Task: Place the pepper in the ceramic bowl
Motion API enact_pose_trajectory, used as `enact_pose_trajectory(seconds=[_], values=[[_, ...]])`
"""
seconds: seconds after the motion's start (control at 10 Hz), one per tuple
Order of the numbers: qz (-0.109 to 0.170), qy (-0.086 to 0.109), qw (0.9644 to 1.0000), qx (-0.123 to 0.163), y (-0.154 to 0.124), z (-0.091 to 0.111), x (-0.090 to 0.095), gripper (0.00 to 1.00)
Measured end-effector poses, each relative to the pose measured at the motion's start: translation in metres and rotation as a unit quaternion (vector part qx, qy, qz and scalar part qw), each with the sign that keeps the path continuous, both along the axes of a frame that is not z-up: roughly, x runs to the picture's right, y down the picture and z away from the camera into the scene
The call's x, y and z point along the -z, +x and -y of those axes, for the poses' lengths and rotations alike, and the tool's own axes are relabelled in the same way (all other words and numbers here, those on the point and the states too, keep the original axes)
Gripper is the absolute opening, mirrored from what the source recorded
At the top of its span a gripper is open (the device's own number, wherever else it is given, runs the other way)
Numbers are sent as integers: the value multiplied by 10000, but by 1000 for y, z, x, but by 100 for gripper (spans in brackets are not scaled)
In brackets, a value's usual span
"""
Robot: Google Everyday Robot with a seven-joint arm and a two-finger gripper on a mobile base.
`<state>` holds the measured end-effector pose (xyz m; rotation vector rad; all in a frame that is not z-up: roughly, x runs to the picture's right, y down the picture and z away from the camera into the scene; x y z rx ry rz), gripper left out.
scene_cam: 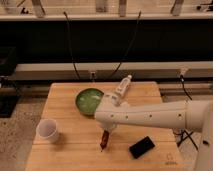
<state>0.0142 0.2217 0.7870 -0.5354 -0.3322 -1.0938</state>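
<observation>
Camera view | one glossy round ceramic bowl (90,100) | one tapered pepper (104,141) below-right of bowl, gripper (106,131) directly above (grip unclear) | one phone (142,147), one cup (48,130)

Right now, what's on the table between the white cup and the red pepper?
Nothing: in the camera view, only bare wooden table lies between the white cup and the pepper. The gripper is at the pepper's top end.
</observation>
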Motion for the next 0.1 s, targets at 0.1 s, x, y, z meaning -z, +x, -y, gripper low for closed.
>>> enact_pose_trajectory(seconds=[0.1], values=[[-8, 3, 10000, 0, -1, 3, -1, 0]])
